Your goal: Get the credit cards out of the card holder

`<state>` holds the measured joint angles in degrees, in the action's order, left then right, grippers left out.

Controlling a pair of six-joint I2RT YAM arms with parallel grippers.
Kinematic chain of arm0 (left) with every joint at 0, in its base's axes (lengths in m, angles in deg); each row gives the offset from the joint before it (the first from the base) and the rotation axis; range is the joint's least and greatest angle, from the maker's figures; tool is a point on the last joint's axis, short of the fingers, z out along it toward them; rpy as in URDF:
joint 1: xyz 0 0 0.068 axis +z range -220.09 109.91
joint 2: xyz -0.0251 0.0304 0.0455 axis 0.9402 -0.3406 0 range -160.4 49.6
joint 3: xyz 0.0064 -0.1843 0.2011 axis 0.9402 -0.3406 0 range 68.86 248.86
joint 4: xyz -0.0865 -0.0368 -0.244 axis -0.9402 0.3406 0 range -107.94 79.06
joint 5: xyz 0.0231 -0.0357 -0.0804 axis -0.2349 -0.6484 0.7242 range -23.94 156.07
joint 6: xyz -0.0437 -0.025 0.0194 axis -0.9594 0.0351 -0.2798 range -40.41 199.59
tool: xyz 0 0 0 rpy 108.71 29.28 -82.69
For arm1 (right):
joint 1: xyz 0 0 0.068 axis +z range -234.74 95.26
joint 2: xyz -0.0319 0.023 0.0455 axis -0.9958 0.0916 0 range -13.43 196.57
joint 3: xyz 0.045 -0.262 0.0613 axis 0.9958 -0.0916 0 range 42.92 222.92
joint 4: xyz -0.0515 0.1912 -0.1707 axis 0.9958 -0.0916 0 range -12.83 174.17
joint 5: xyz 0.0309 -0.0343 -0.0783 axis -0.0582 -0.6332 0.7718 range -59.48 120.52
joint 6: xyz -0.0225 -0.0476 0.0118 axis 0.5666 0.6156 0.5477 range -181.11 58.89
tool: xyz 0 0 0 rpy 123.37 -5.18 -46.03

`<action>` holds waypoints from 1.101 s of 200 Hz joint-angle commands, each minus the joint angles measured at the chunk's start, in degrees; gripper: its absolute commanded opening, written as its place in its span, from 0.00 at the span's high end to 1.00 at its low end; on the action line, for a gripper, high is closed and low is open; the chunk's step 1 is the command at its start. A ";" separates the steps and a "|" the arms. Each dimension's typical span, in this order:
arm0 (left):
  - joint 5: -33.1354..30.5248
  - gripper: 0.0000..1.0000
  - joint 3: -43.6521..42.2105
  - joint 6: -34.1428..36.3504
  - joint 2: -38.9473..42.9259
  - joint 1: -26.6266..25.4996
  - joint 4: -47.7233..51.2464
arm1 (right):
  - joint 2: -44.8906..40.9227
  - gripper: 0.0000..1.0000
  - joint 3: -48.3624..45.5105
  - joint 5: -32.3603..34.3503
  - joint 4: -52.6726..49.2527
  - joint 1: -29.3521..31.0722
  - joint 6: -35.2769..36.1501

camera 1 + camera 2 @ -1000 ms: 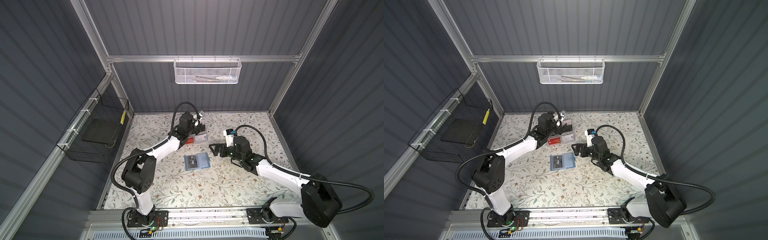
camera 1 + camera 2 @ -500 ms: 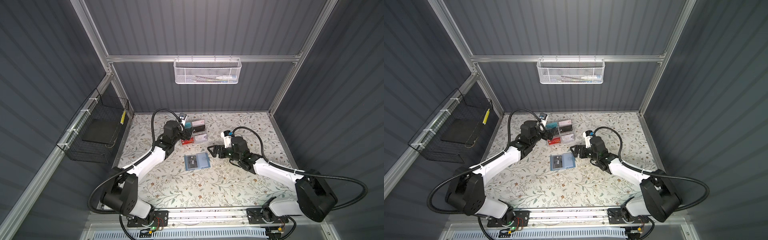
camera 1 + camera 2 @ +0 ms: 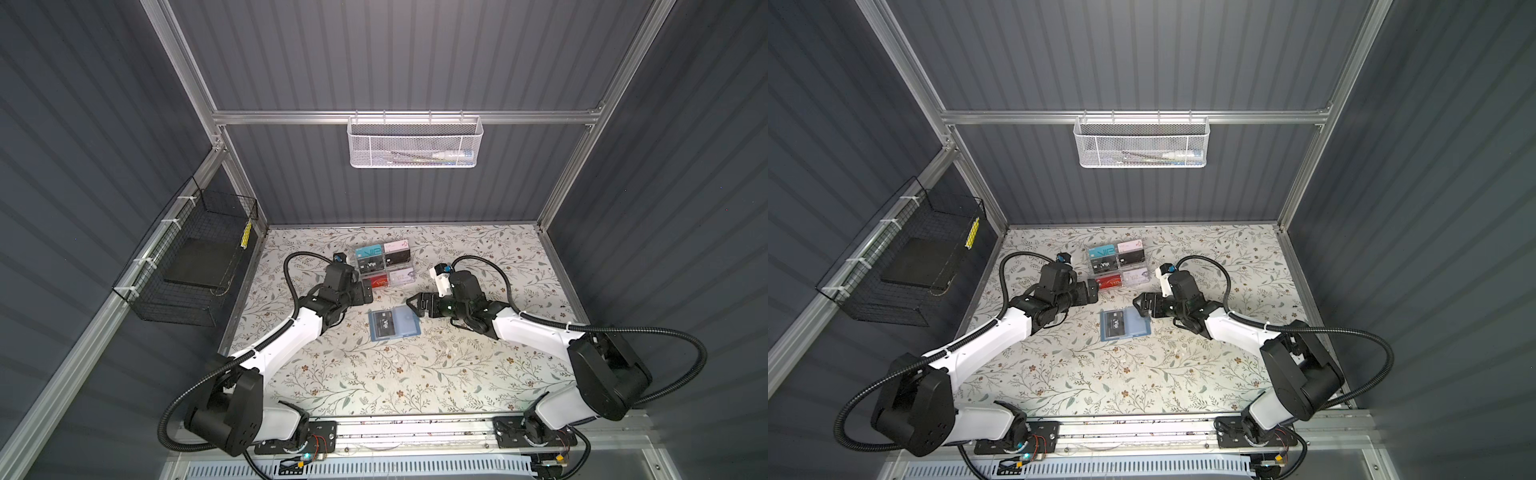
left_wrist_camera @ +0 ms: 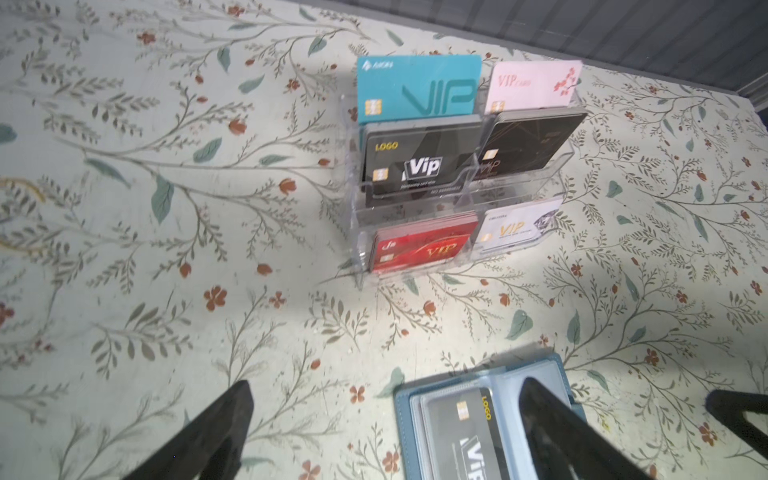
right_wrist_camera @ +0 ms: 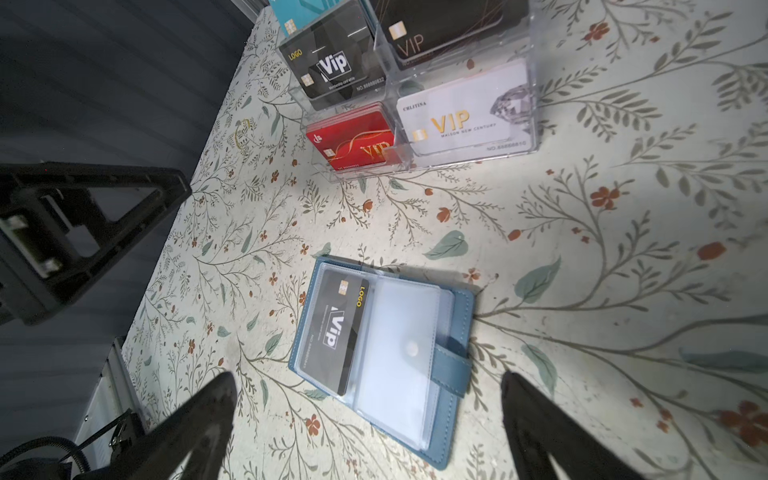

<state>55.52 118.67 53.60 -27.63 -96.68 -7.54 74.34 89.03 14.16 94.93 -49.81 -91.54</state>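
A: Where's the slate-blue folding leather-like card holder (image 3: 405, 328)?
B: Lying open on the floral tablecloth (image 3: 374, 374), near the clear acrylic card rack (image 3: 384, 266). A black plastic "Vip" credit card (image 5: 336, 332) sits in a translucent sleeve.
A: Pincers?
B: Both the left gripper (image 4: 384, 388) and the right gripper (image 5: 368, 380) are spread wide and hold nothing, one on either side of the holder.

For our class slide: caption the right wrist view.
Open blue wallet, black card in its sleeve, near a clear card rack.
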 commanded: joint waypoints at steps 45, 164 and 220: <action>7.53 0.00 -6.76 -5.76 3.85 -0.13 -1.17 | 3.16 0.01 3.62 -2.27 -3.73 1.61 0.15; 28.57 0.00 -16.41 -21.69 -2.15 -0.04 -25.63 | 7.54 0.01 -0.12 -12.20 6.30 3.89 -1.76; 31.98 0.00 -15.13 -25.72 -7.97 0.10 -30.52 | 11.01 0.01 -1.07 -15.75 13.22 5.29 -6.01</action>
<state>85.00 102.75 30.69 -34.32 -96.68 -34.38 83.17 88.81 0.98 103.96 -45.37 -95.26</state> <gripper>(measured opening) 0.998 0.989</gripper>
